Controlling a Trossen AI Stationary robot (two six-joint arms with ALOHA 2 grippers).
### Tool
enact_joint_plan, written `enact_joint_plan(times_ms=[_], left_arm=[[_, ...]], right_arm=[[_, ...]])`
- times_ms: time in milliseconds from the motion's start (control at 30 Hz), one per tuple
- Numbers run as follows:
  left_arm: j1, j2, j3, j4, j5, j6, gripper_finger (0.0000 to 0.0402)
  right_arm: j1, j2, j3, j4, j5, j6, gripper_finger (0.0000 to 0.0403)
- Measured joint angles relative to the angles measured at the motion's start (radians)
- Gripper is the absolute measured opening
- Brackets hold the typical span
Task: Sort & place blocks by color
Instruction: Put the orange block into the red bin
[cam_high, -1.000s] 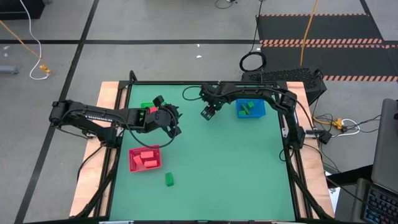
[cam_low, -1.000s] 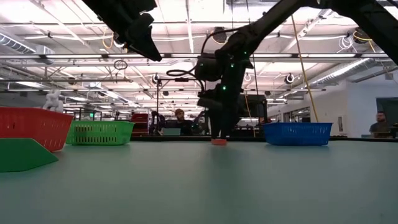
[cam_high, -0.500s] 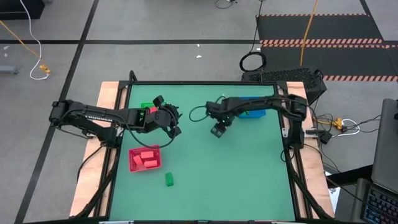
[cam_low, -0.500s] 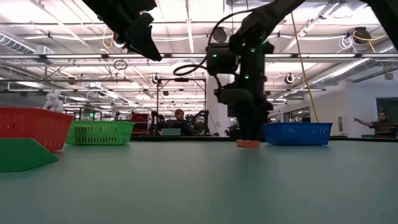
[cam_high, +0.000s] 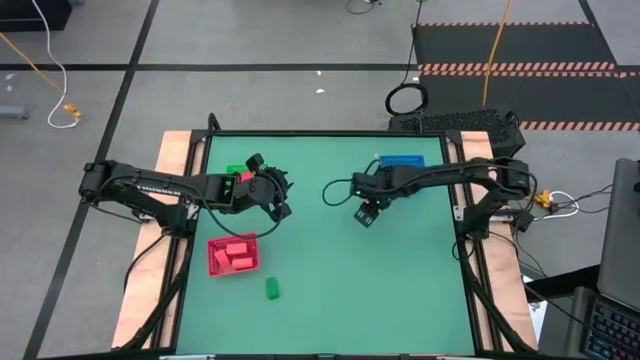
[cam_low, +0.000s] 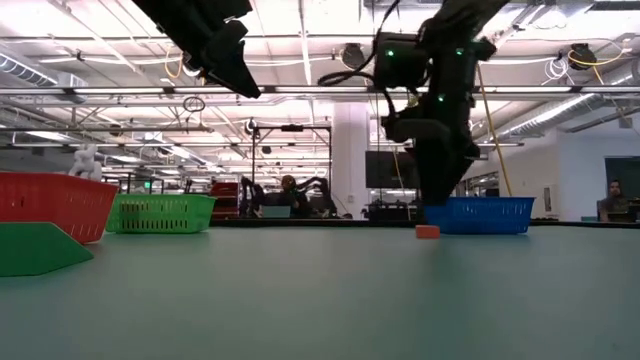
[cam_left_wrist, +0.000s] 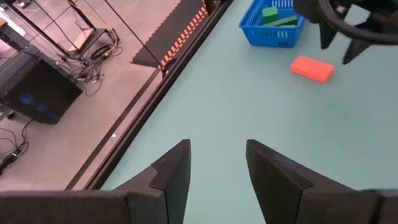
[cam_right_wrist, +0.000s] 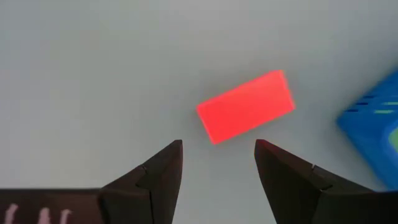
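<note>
**Red block lies just ahead of the right end effector, skewed to its jaws**

We see the right end effector (cam_right_wrist: 217, 163) hanging above the green tabletop (cam_high: 330, 290), near the blue mesh tray (cam_high: 401, 160) at the far right. Its two dark fingers stand apart with nothing between them. Just beyond the fingertips, flat on the tabletop, lies the small red rectangular block (cam_right_wrist: 246, 106). From the wrist camera the block's long axis runs at a slant to the line joining the fingertips, neither along it nor square across it, so we judge the wrist would need some rotation before the jaws could close over the block's short sides. In the low view the block (cam_low: 427, 231) rests on the surface just beside the blue tray, below the arm and clear of the fingers.

The left end effector (cam_left_wrist: 216, 163) hovers well apart from this block, over the left side of the tabletop near the red mesh tray (cam_high: 233, 255); its fingers are moderately parted and empty. The right arm is clearly the nearer one.

Elsewhere, a small green block (cam_high: 271, 288) sits alone on the tabletop in front of the red tray, and green pieces lie in the blue tray.
</note>
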Motion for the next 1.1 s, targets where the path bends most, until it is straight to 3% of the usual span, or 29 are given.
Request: enact_joint_plan(times_ms=[133,267,433,600,800,1100], left_arm=[[0.000,0.000,0.000,-0.001,0.000,0.000,0.0159],[0.000,0.000,0.000,-0.001,0.000,0.000,0.0159],[0.000,0.000,0.000,-0.001,0.000,-0.003,0.0159],[0.000,0.000,0.000,0.000,0.000,-0.004,0.0159],[0.000,0.000,0.000,0.000,0.000,-0.003,0.0159],[0.000,0.000,0.000,-0.006,0.000,-0.003,0.0159]], right_arm=[[-0.002,-0.013,-0.082,0.055,-0.083,-0.187,0.0205],[0.013,-0.017,-0.091,0.076,-0.091,-0.409,0.0241],[0.046,-0.026,-0.063,0.084,-0.064,-0.664,0.0303],[0.070,-0.039,-0.063,0.102,0.025,-1.030,0.0351],[0.060,-0.038,-0.075,0.131,0.048,-1.432,0.0349],[-0.027,-0.039,-0.106,0.196,0.067,-1.674,0.0317]])
